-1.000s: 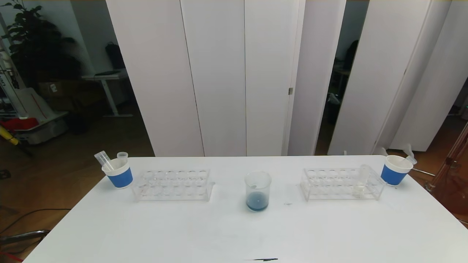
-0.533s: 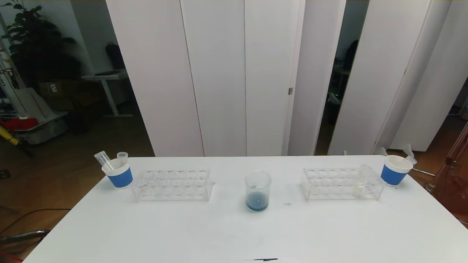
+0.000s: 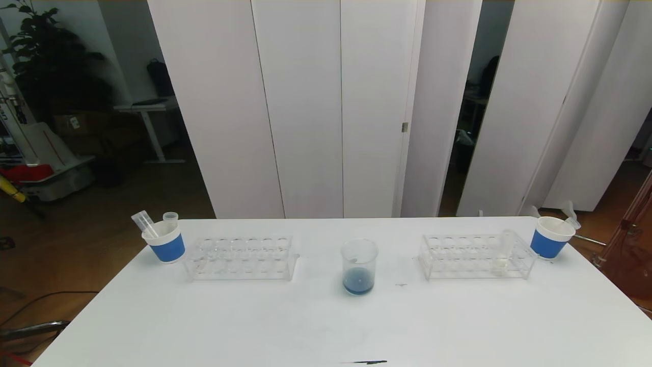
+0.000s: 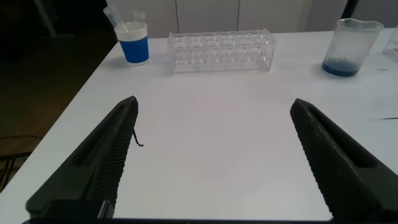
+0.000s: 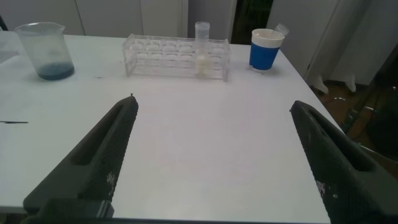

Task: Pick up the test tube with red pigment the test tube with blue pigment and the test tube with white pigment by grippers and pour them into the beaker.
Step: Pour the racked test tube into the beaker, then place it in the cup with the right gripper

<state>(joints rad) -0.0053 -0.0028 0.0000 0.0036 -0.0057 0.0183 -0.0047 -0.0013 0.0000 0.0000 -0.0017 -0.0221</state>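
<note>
Between two racks, the beaker [image 3: 359, 267] holds dark blue liquid; both grippers gape wide, empty.

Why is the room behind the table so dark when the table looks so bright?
In the head view the white table catches the light and looks almost shadowless, while the room behind it is dim. In the left wrist view the beaker shows its blue liquid clearly. In the right wrist view the test tube with white pigment looks pale against the clear rack.
</note>
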